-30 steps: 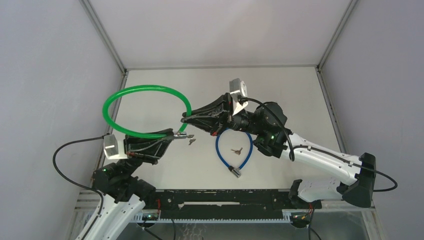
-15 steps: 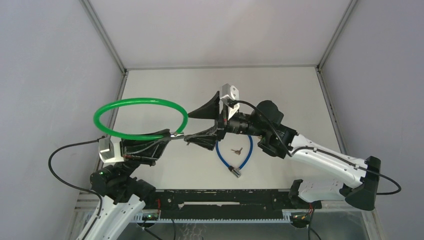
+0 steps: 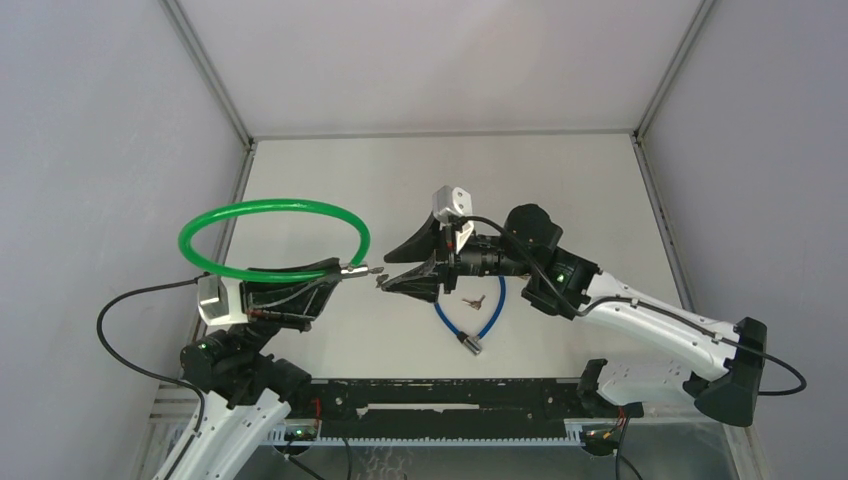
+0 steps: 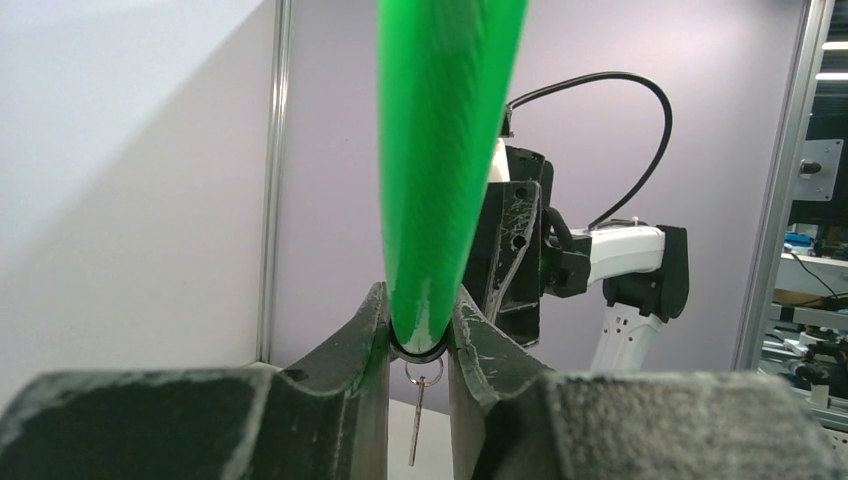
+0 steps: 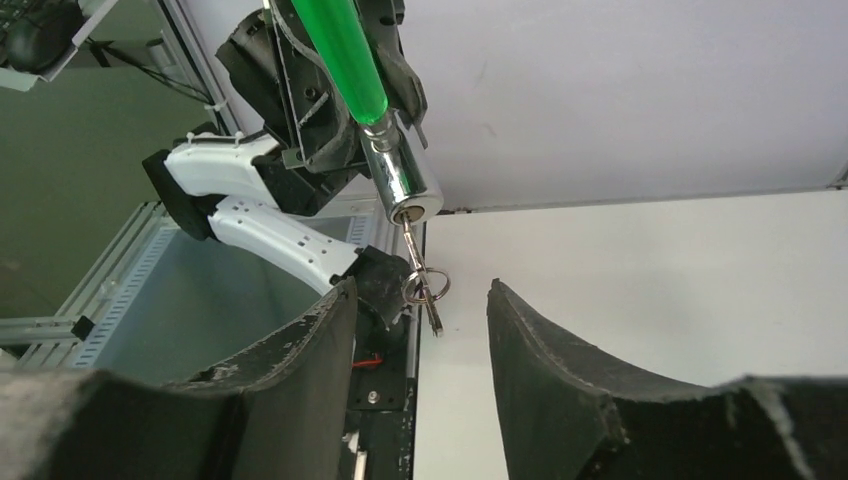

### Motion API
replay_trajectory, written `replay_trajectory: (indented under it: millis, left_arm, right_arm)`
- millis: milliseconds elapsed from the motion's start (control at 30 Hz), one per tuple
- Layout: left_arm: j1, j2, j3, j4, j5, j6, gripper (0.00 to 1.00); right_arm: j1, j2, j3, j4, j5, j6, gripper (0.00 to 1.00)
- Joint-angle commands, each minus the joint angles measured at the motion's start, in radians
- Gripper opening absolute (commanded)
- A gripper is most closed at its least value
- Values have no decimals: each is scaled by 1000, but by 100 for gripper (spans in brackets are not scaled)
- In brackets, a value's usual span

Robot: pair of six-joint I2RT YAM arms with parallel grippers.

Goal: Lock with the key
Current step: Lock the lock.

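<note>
A green cable lock [image 3: 270,205] hangs in a loop above the table's left side, with my left gripper [image 3: 345,270] shut on the cable just behind its chrome cylinder [image 5: 403,180]. In the left wrist view the green cable [image 4: 440,200] is pinched between the jaws of that gripper [image 4: 418,320]. The key [image 5: 413,250] sits in the cylinder's end, and a ring with a second key [image 5: 428,290] dangles from it. My right gripper [image 5: 420,290] is open, its fingers on either side of the dangling ring without touching it. From above, the right gripper [image 3: 386,272] faces the key [image 3: 380,281].
A blue cable lock [image 3: 492,310] lies curled on the table [image 3: 560,180] under my right wrist, with loose keys [image 3: 474,300] inside its curve. Frame posts and grey walls close in the table on three sides.
My right gripper was shut up at the lock's end. It opened wide, dropped lower and has narrowed a little around the hanging key. The left arm shifted the green loop slightly left.
</note>
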Motion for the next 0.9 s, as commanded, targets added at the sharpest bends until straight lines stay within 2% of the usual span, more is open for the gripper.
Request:
replay_trajectory:
  millis: [0, 233, 300, 433, 567, 733, 867]
  left_arm:
    - [8, -10, 49, 55, -27, -15, 0]
    - [10, -15, 40, 59, -21, -18, 0]
    - [10, -16, 39, 58, -20, -18, 0]
    - [10, -17, 35, 58, -19, -19, 0]
    - [10, -19, 30, 58, 0, 0, 0]
    - [10, -35, 9, 61, 42, 64, 0]
    - [10, -38, -12, 70, 76, 88, 0]
  right_arm:
    - [0, 15, 7, 60, -43, 1, 56]
    - [2, 50, 7, 122, -48, 33, 45]
    - [2, 57, 6, 140, -46, 42, 39]
    - [-1, 79, 26, 153, -60, 80, 21]
    - [-4, 89, 52, 118, -106, 124, 12]
    - [-38, 100, 108, 45, -204, 288, 1]
    - [-44, 100, 159, -56, -230, 351, 0]
